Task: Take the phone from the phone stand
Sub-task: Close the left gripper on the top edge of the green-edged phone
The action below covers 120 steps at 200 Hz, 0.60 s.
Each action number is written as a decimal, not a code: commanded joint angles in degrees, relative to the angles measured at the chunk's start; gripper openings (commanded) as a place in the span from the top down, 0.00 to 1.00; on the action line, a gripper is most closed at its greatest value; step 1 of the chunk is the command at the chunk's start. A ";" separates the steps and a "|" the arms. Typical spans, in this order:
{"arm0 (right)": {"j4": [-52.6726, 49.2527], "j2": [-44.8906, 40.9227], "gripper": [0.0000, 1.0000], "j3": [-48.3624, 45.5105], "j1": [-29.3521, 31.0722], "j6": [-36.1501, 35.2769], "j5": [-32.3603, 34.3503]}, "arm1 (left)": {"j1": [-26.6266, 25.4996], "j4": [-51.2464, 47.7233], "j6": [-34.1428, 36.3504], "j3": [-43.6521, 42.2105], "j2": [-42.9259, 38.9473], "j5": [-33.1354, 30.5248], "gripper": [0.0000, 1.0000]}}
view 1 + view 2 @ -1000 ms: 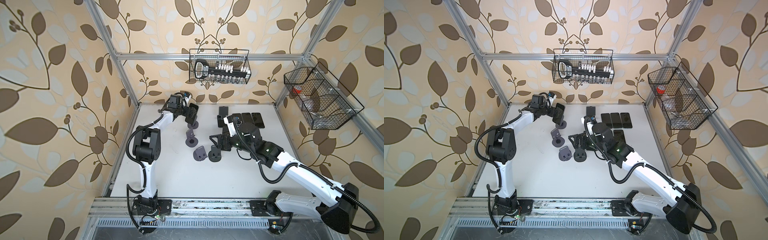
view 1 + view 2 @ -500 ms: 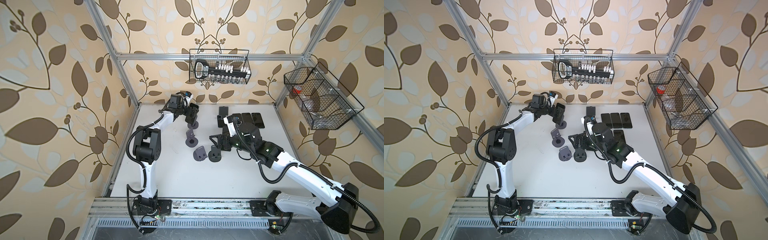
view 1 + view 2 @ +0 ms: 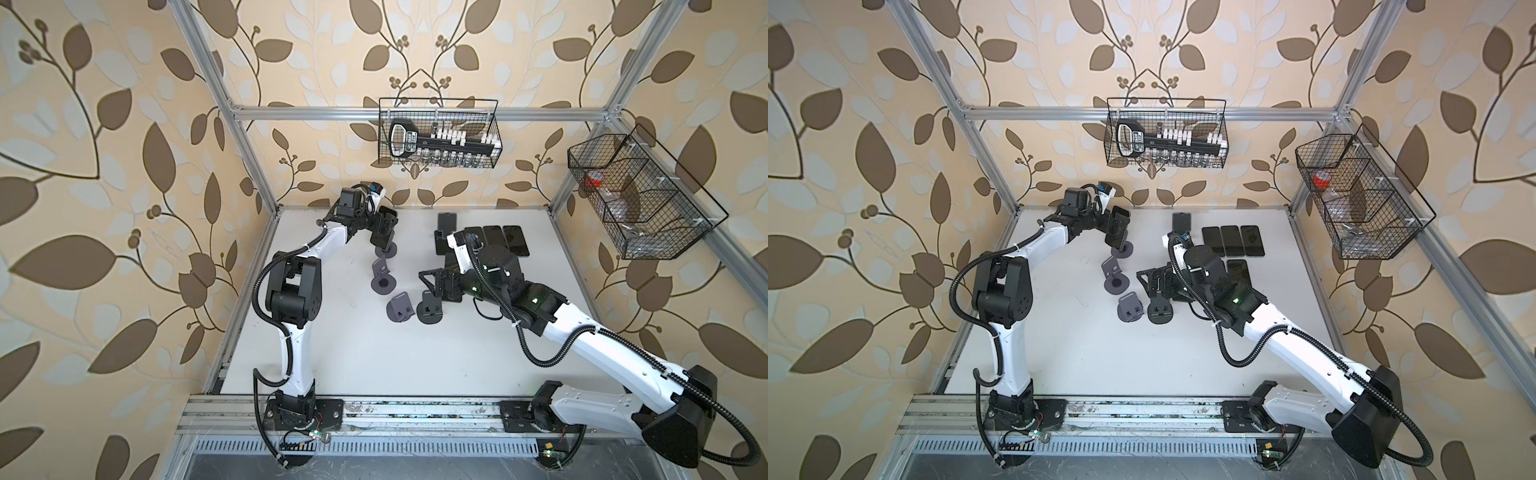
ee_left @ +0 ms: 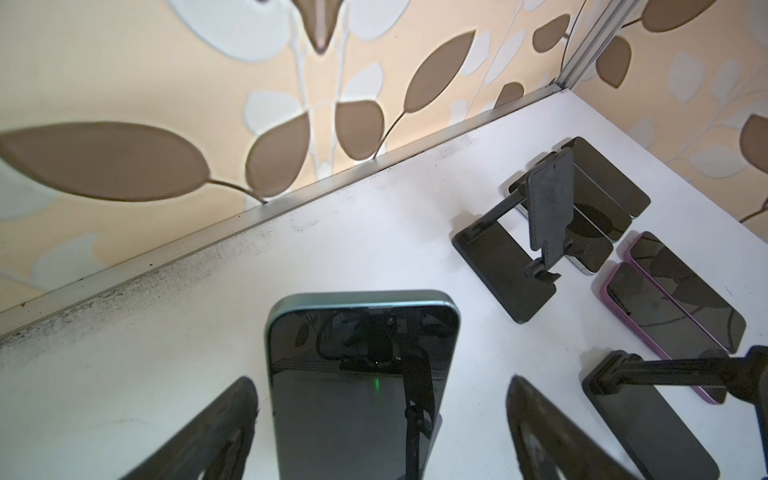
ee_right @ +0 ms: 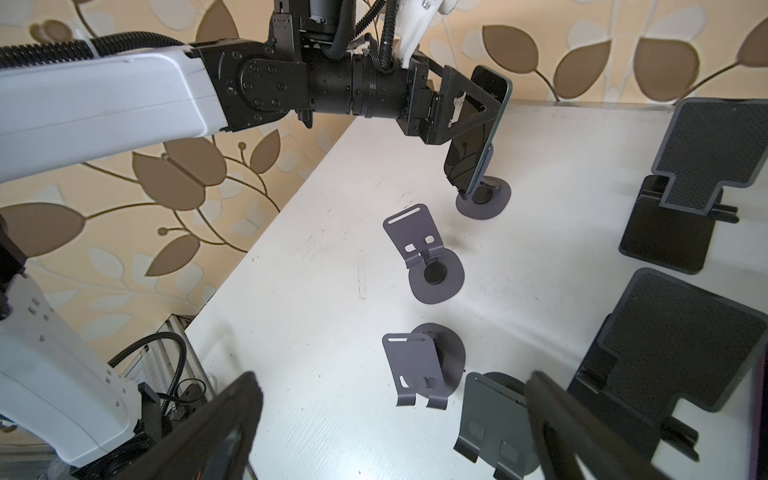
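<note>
White surface (image 3: 374, 365) makes the floor of a metal-framed booth papered with brown leaves, and from where I stand the rail (image 3: 415, 411) that carries both arm bases runs along its near edge. Past a bare stretch, two grey stands (image 3: 401, 308) sit side by side near the middle. The right pincer (image 3: 430, 286) hangs over the darker one, its fingers spread wide with nothing between them. A third grey stand (image 3: 382, 277) sits empty a little farther back and to the left. Beyond it, toward the back left, is the phone stand (image 5: 484, 199), a round grey foot with the phone (image 5: 465, 162) leaning nearly upright in it, its lower edge down at the stand's lip. The left pincer (image 4: 380, 382) reaches in from the left at the phone's upper half, one finger on each side. The left wrist view shows a strip of white surface between the phone and each finger, so the fingers stand apart around it and are not clamped on it. To the right of that, two black stands (image 5: 706, 158) of the folding kind hold nothing. Behind the right arm several spare phones (image 3: 1231, 241) lie flat with screens up, three of them in a tight row. On the back wall hangs a wire basket (image 3: 438, 133) holding a black rack of small white pieces, and a second basket (image 3: 640, 199) hangs on the right wall.
</note>
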 commanded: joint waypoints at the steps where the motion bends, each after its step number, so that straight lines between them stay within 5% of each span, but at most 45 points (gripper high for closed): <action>1: 0.14 -0.73 0.00 0.40 -0.19 -0.08 -0.39 | -0.47 2.11 -0.27 0.34 0.88 1.30 0.07; 120: 0.10 -1.61 0.00 -0.95 -0.21 -0.26 0.57 | -2.22 2.99 0.53 1.65 3.24 -1.93 0.09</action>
